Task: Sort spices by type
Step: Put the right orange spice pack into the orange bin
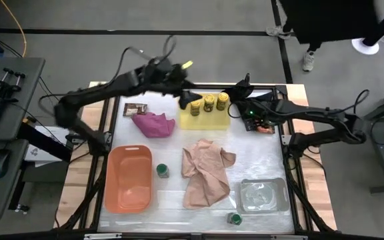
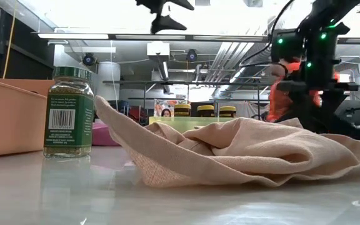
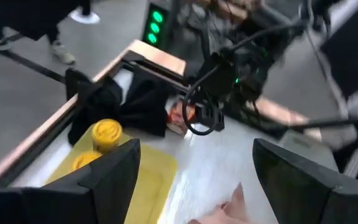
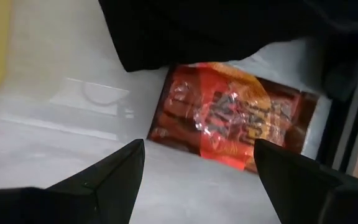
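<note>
Above the desk's far right edge, my right hand hung spread and empty over a brown-orange spice packet lying half under black cloth. My left hand was released near the yellow-lidded jars. I judged the cloth could snag.

Orange packet: upper edge tucked under the black cloth, print too crumpled to read.
Green-lidded jar: label text too small to read.
Yellow-lidded jars: bases hidden behind the yellow tray's edge.
</note>
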You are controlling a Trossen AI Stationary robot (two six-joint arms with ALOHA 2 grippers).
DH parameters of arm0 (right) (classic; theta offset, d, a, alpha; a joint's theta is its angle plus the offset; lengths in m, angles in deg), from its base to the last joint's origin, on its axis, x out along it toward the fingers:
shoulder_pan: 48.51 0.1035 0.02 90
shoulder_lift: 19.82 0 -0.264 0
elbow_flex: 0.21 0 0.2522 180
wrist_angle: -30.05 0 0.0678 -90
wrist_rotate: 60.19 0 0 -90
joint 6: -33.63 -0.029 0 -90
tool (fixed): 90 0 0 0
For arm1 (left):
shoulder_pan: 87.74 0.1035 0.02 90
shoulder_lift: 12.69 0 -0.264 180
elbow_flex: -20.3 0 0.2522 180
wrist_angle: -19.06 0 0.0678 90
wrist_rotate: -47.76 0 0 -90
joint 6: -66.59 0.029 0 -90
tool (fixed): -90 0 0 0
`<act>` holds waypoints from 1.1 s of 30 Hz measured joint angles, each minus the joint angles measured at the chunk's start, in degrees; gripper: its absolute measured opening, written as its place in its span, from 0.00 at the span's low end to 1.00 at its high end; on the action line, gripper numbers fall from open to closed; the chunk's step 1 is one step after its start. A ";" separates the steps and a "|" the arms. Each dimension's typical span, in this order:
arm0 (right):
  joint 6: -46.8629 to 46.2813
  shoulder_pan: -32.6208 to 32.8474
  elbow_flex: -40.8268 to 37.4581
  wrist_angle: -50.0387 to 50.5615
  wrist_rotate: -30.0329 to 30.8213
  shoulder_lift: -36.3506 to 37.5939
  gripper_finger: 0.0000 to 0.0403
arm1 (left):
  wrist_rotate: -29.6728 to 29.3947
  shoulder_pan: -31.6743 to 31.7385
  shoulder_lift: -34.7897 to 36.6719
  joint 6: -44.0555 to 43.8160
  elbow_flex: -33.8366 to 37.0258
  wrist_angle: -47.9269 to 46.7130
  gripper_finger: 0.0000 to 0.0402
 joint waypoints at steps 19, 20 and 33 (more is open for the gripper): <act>3.57 -4.75 0.00 -7.67 -1.52 -10.20 0.66 | -20.29 -11.40 29.19 -11.25 27.43 7.76 0.74; 3.07 -4.73 0.00 -7.77 -1.63 -10.20 0.64 | -20.31 -11.69 29.31 -10.83 27.43 7.54 0.74; -11.58 -4.72 0.00 -11.20 -1.24 -10.22 0.60 | -19.39 -12.38 29.02 -10.67 27.41 5.42 0.74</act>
